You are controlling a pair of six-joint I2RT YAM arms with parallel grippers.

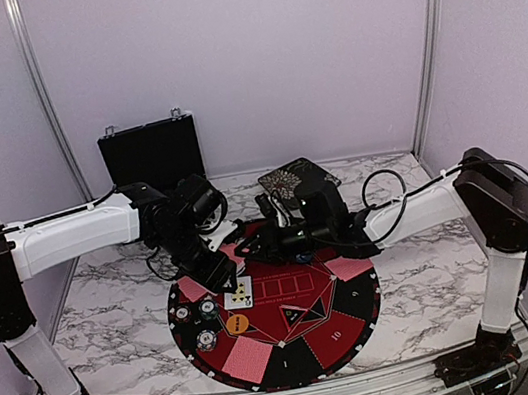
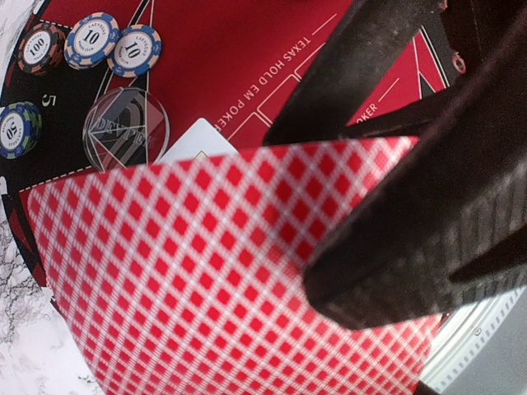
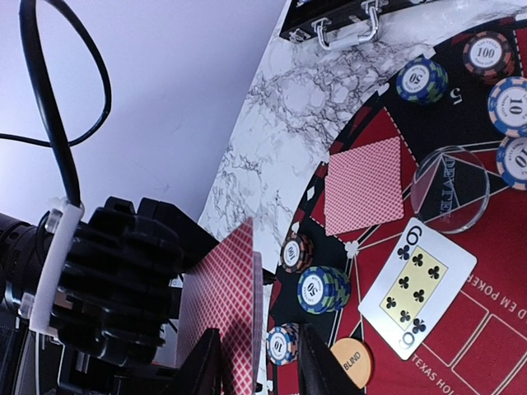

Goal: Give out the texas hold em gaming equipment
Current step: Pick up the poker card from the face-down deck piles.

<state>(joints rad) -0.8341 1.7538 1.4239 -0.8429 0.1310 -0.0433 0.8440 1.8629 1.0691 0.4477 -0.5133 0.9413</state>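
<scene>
My left gripper grips one red-backed card, held above the mat; one finger lies across the card's back. My right gripper meets it over the mat's far edge, and a thin red-backed deck stands between its fingers. On the round red-and-black mat lie a face-up six of clubs, face-down cards, striped chips, a clear dealer disc and an orange blind disc.
A black hinged case stands open at the back left against the wall. A dark patterned box lies behind the right gripper. The marble table extends on both sides of the mat.
</scene>
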